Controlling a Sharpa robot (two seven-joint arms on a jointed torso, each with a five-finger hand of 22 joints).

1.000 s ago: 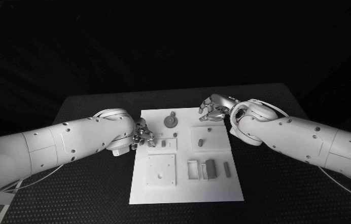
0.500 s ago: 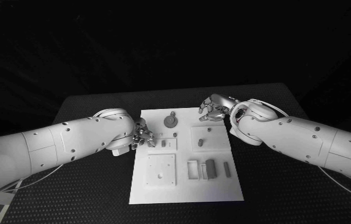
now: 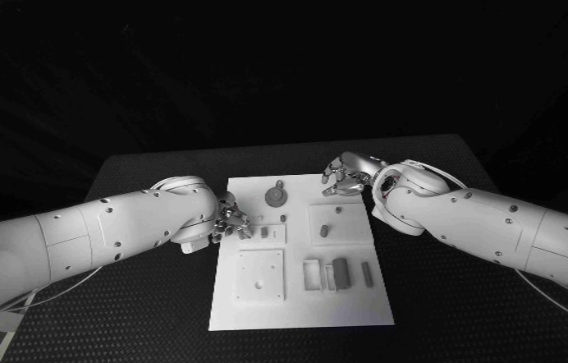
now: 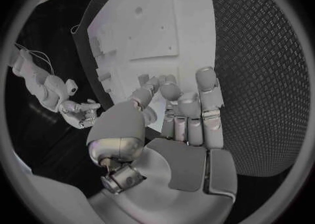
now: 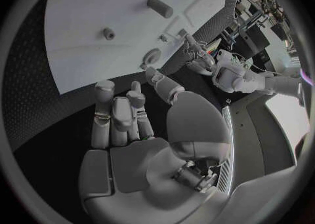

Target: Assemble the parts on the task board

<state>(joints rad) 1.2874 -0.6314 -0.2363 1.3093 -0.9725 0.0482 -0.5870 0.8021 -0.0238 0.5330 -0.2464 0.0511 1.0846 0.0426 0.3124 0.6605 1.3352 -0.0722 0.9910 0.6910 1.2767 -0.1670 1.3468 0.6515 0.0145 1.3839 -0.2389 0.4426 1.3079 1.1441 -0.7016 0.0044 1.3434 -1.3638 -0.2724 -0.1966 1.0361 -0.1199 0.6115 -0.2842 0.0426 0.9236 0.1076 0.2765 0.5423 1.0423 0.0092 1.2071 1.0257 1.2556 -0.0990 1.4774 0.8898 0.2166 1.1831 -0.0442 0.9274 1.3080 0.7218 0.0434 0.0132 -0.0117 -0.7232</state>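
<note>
- While a small part (image 3: 245, 232) lies at the white board's (image 3: 302, 310) left edge, left hand (image 3: 231, 222) sits right on it, fingers curled; actual hold cannot be told
- Round part (image 3: 277, 196) near far edge, between both hands
- Right hand (image 3: 347, 176) at far right corner, fingers loosely curled, holding nothing

Robotics lab; black test table (image 3: 142, 174), white task board (image 3: 302, 297), equipment racks (image 5: 259, 11) behind

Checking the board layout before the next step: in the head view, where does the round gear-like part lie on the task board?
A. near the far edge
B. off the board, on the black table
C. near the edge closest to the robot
A: the round gear-like part lies on the task board near its far edge, left of the right robot hand.
</note>
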